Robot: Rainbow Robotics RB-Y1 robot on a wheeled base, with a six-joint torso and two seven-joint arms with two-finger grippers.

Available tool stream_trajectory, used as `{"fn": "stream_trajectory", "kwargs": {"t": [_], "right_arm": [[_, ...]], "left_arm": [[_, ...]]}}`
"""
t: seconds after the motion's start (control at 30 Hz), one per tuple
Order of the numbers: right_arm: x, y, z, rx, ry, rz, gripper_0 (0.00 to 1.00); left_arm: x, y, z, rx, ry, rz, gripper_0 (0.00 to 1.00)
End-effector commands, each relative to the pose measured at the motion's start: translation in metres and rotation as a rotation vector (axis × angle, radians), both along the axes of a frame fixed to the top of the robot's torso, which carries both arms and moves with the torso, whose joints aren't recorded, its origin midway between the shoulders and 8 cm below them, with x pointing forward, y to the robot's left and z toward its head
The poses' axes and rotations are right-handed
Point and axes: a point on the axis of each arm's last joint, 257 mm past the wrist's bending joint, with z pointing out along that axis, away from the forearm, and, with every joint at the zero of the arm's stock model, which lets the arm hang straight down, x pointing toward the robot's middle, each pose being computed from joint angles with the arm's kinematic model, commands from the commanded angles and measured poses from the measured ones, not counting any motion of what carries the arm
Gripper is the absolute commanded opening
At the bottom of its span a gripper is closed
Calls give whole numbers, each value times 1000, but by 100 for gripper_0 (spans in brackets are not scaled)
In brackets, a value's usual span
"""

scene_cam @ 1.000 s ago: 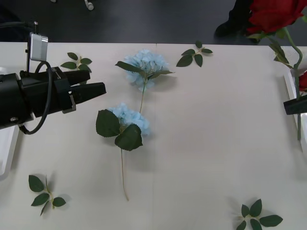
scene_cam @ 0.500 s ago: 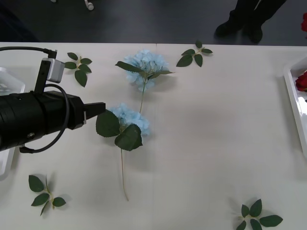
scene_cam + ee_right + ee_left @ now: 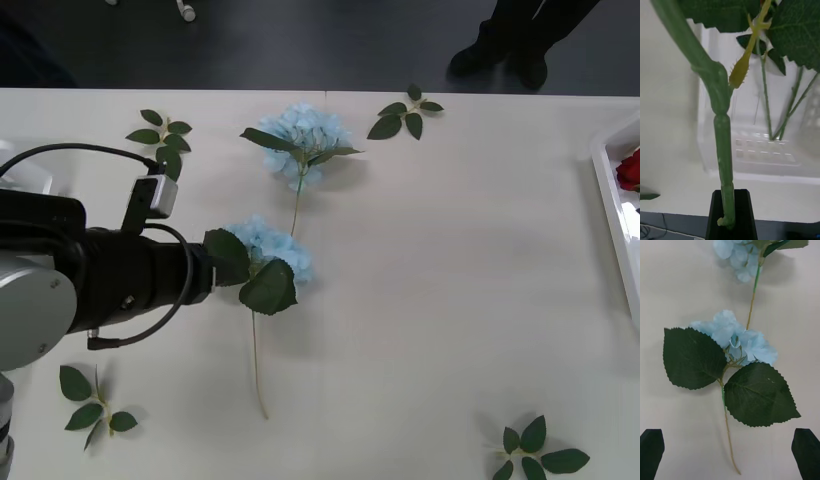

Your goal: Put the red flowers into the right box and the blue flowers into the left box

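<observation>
Two blue flowers lie mid-table, a far one [image 3: 300, 135] and a near one [image 3: 265, 250] with two big leaves. My left gripper [image 3: 210, 268] sits just left of the near one. In the left wrist view that gripper [image 3: 730, 453] is open, its black fingertips [image 3: 651, 452] apart, with the near blue flower [image 3: 733, 339] and its thin stem lying ahead between them. My right gripper [image 3: 730, 215] is shut on the thick green stem of a red flower [image 3: 720, 112], held upright before the right box [image 3: 763, 150]. Another red flower [image 3: 630, 168] lies in the right box [image 3: 606, 180]. The left box [image 3: 22, 172] peeks out behind my left arm.
Loose green leaf sprigs lie at the back left [image 3: 160, 135], back centre [image 3: 405, 115], front left [image 3: 90, 400] and front right [image 3: 535, 450]. Other thin stems [image 3: 790, 108] rest inside the right box. The table's far edge borders a dark floor.
My left arm has moved nearer and to the right, ending beside the near blue flower. The right gripper and its red flower have left the front view at the right edge.
</observation>
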Motion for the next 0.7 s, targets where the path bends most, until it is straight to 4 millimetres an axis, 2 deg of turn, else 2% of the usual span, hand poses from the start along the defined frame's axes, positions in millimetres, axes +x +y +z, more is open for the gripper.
{"fn": "stream_trajectory", "kwargs": {"t": [0.03, 0.23, 0.43, 0.6, 0.7], "right_arm": [[15, -23, 19, -22, -77, -109, 0], [24, -40, 0, -98, -95, -164, 0], [36, -56, -7, -150, -150, -228, 0], [41, -70, -8, -212, -178, -243, 0], [43, -72, -16, -213, -190, -287, 0]], "left_arm": [[2, -12, 2, 10, 17, 57, 100], [3, -27, -32, 74, 96, 64, 100], [0, -42, -63, 138, 168, 16, 100], [-4, -53, -77, 163, 198, -16, 100], [-5, -57, -86, 164, 225, -13, 100]]}}
